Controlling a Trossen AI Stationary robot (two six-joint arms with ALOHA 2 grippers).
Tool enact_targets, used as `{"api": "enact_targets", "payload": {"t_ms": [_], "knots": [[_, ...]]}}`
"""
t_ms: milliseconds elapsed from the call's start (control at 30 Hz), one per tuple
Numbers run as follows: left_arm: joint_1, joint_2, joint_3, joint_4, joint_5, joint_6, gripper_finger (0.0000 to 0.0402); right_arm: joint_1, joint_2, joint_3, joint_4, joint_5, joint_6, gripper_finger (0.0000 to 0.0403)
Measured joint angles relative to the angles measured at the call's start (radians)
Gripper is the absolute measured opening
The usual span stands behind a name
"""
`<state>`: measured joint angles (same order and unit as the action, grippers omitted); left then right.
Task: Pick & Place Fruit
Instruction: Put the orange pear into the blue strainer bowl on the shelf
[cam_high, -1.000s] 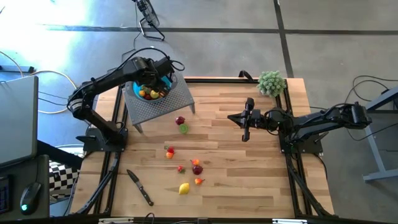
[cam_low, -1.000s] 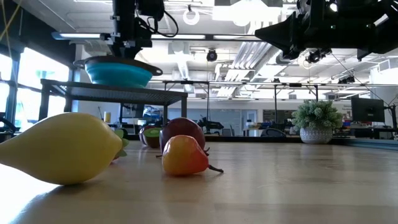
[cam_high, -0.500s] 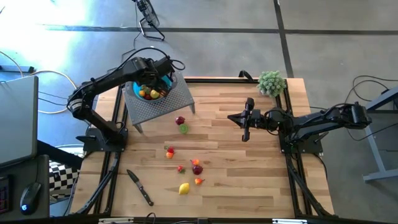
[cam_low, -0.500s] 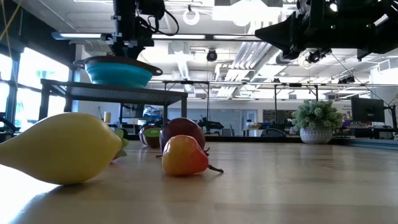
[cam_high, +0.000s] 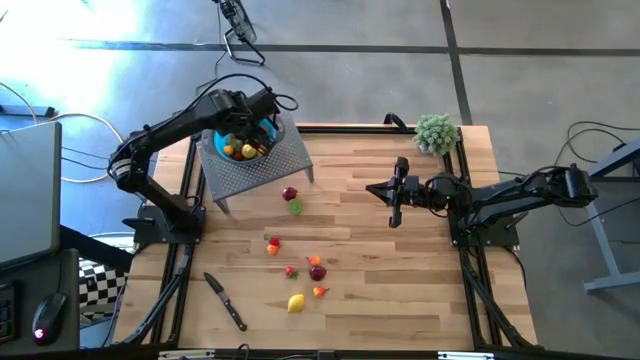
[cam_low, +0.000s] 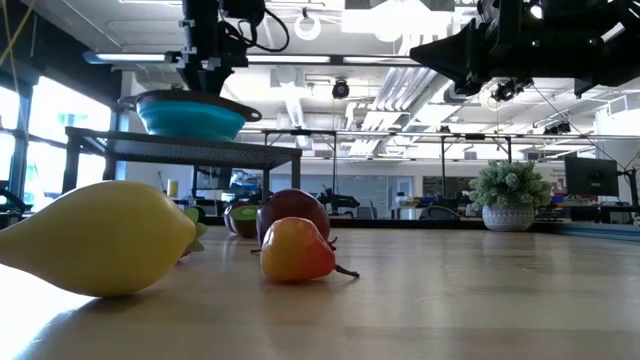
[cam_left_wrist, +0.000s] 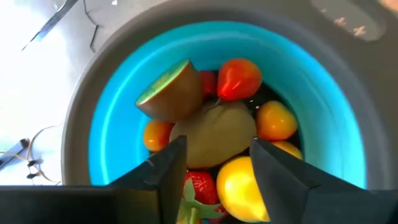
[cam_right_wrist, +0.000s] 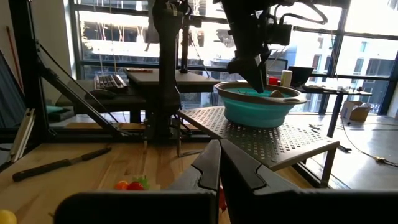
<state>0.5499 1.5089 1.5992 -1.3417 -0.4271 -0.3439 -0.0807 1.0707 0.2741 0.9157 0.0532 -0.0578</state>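
Note:
The teal bowl (cam_high: 262, 133) stands on a perforated metal stand (cam_high: 270, 165) at the far left and holds several fruits: a halved kiwi (cam_left_wrist: 171, 93), a red one (cam_left_wrist: 239, 78), an olive-brown one (cam_left_wrist: 214, 140), a yellow one (cam_left_wrist: 239, 186). My left gripper (cam_left_wrist: 217, 146) hangs open just above them, pointing steeply down, with nothing between its fingers. More fruit lies on the table: a maroon one (cam_high: 290, 194), a lime one (cam_high: 295, 207), a lemon (cam_high: 296, 302) and a small cluster (cam_high: 316, 268). My right gripper (cam_high: 372, 189) is shut, held level above the table's right half.
A black-handled knife (cam_high: 225, 300) lies near the front left. A fuzzy green plant (cam_high: 437, 132) stands at the far right corner. Bare wood lies between the stand and my right gripper. The stand's legs (cam_high: 222, 205) rest on the table beside the nearest fruits.

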Motion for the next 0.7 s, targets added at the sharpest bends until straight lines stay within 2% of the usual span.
{"api": "enact_targets", "payload": {"t_ms": [367, 500, 700], "knots": [[0.0, 0.0, 0.019, 0.002, 0.05, 0.048, 0.0034, 0.0, 0.0, 0.0, 0.0, 0.0, 0.0, 0.0002], [0.0, 0.0, 0.019, 0.013, 0.057, 0.048, 0.0012, 0.0, 0.0, 0.0, 0.0, 0.0, 0.0, 0.0002], [0.0, 0.0, 0.019, 0.124, 0.095, 0.051, 0.0006, 0.0, 0.0, 0.0, 0.0, 0.0, 0.0, 0.0003]]}}
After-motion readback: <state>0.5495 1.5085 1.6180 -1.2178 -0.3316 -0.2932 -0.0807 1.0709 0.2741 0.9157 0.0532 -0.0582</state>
